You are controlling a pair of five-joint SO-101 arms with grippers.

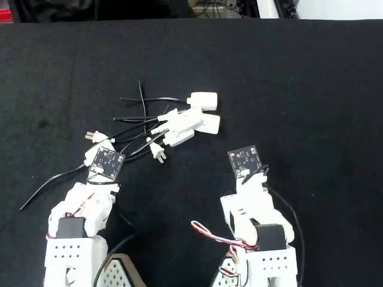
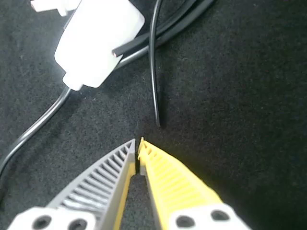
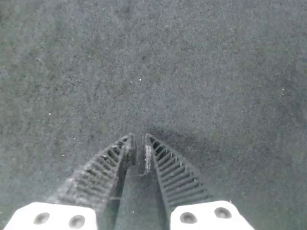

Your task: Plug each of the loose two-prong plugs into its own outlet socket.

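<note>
Two-prong plug (image 1: 157, 150), likely light and rigid, is lying just beside the white outlet sockets (image 1: 190, 119) mid-table; pinching across its body looks best. Springy black cords (image 1: 149, 98) are tangling around it, likely snagging. Left gripper (image 2: 139, 144) and right gripper (image 3: 138, 140) are sitting closed, holding nothing.

Through my high camera, a black felt-like cloth covers the tabletop (image 1: 323, 72) edge to edge under even light. Past the tabletop's far edge lies a dark tangle of cables (image 1: 215, 7). A white panel (image 1: 338, 8) sits beyond its far right corner, and something red (image 1: 5, 14) beyond its far left.
</note>
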